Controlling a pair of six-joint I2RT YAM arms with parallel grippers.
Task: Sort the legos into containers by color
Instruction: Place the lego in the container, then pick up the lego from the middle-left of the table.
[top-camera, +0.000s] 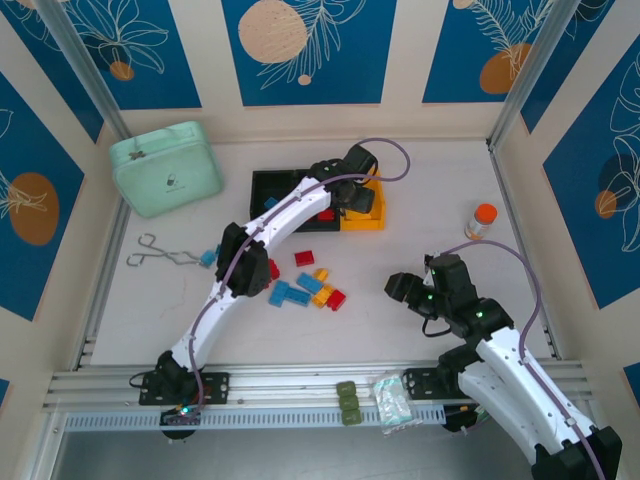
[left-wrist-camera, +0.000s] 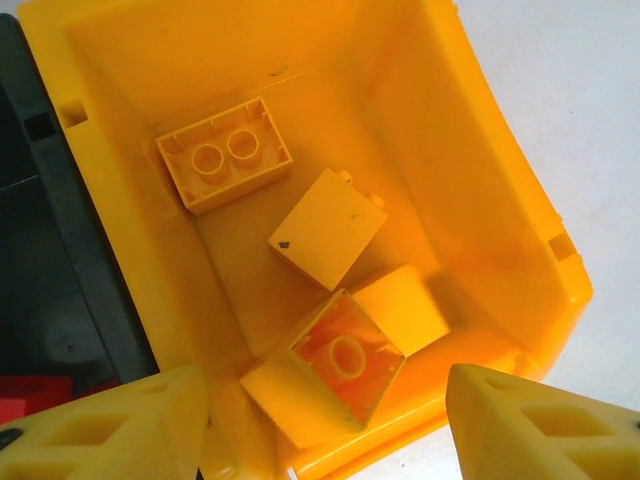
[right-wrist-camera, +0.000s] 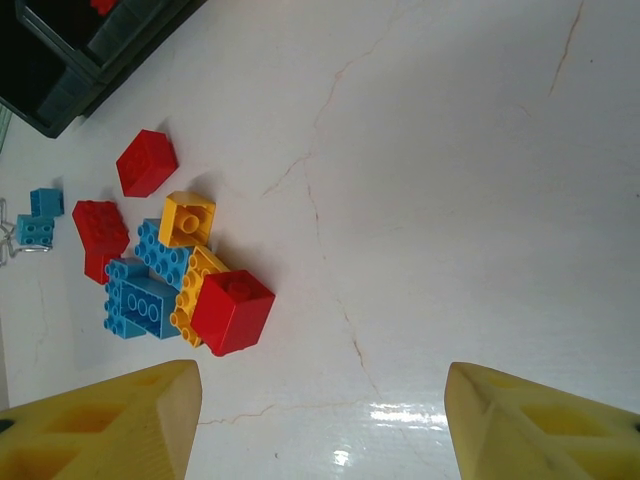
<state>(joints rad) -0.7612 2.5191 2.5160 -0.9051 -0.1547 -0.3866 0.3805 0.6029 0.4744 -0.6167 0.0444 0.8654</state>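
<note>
White table (top-camera: 430, 190) fills the floor of a booth with blue-patterned walls, and the sorting happens near its far middle.

At the end of the left arm, the left gripper (left-wrist-camera: 325, 410) hangs just above the yellow bin (left-wrist-camera: 480, 150), its jaws spread well apart with nothing between them. Directly under it, several yellow bricks (left-wrist-camera: 327, 228) lie tumbled inside that bin, some on their sides and two showing their hollow undersides. Joined to the yellow bin are the black bins (top-camera: 268, 185); a bit of red shows in the one next to it.

Nearer the arms, the right gripper (right-wrist-camera: 320, 400) hovers above bare table, also wide open and empty. Beyond its fingertips sit the loose bricks (right-wrist-camera: 170, 280), a small huddle of red, blue and yellow pieces touching one another, with a few blue and red ones scattered further off. A red brick (right-wrist-camera: 232, 312) lies at the near edge of the huddle, resting against a yellow one.

These bricks look light, hard and stiff, with smooth sides that could slip. The safest hold is probably across two opposite flat faces, square on rather than corner to corner. Pieces at the huddle's edge, such as the red one, give the fingers room; those in the middle would likely shove their neighbours aside.

A green case (top-camera: 165, 168) stands at the far left, well apart from all this.
</note>
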